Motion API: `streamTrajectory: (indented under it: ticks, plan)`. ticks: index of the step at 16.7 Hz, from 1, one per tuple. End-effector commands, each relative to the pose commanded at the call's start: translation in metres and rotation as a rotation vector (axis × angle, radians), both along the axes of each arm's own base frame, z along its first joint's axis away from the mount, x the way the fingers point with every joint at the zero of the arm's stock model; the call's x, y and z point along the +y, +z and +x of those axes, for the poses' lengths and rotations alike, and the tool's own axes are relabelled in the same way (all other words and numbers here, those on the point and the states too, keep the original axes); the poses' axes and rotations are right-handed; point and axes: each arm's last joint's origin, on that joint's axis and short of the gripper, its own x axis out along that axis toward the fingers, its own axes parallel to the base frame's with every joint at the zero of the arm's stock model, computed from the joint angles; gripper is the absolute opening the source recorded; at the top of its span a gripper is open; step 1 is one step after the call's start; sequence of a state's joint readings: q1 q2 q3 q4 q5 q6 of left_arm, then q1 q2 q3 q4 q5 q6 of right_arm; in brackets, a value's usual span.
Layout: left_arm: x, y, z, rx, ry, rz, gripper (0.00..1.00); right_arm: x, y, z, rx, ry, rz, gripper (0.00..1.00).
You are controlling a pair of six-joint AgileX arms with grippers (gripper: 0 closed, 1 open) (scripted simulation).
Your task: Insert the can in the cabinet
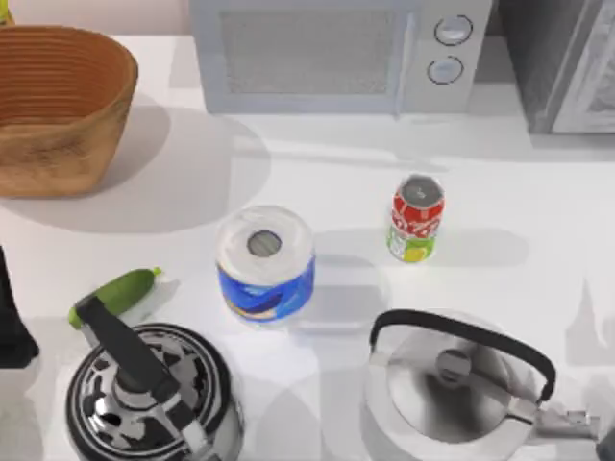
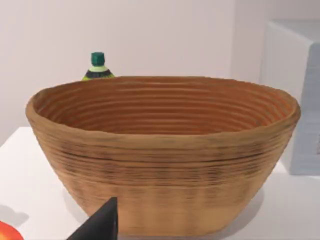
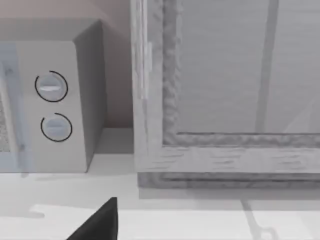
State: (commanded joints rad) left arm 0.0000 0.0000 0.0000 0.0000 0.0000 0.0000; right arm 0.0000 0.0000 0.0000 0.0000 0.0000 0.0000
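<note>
The can point(image 1: 416, 219) is standing upright, silver top up, right of centre on the white table point(image 1: 317, 173), right of the paper roll point(image 1: 265, 262) and apart from it. The cabinet point(image 1: 562, 62) is sitting at the far right, beside the microwave point(image 1: 341, 53). Whether either gripper is open, I cannot tell.

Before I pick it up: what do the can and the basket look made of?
The can looks like thin metal: silver top, glossy red printed wall with a green-yellow lower band. The basket looks like woven or coiled fibre, matt brown, with ridged horizontal bands all round; it could also be turned wood.
</note>
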Motion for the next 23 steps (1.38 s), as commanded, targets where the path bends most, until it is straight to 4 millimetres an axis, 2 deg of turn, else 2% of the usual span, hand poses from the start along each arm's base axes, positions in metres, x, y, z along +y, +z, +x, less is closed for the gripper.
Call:
streamTrajectory:
  ticks: [4,6,9,12,15,17,19,21,23]
  plan:
    - [0.000,0.000,0.000,0.000,0.000,0.000,1.00,0.002,0.007,0.000,0.010,0.004,0.010,1.00]
    - [0.000,0.000,0.000,0.000,0.000,0.000,1.00,0.006,0.025,0.001,0.030,0.011,0.028,1.00]
    - [0.000,0.000,0.000,0.000,0.000,0.000,1.00,0.017,0.066,0.010,0.078,0.026,0.061,1.00]
    - [0.000,0.000,0.000,0.000,0.000,0.000,1.00,0.039,0.105,0.038,0.175,0.044,0.093,1.00]
    - [0.000,0.000,0.000,0.000,0.000,0.000,1.00,0.077,0.123,0.085,0.314,0.054,0.100,1.00]
    - [0.000,0.000,0.000,0.000,0.000,0.000,1.00,0.112,0.114,0.118,0.421,0.053,0.089,1.00]
    - [0.000,0.000,0.000,0.000,0.000,0.000,1.00,0.147,0.091,0.146,0.527,0.045,0.067,1.00]
    - [0.000,0.000,0.000,0.000,0.000,0.000,1.00,0.178,0.062,0.165,0.614,0.032,0.048,1.00]
    - [0.000,0.000,0.000,0.000,0.000,0.000,1.00,0.202,0.032,0.174,0.684,0.018,0.032,1.00]
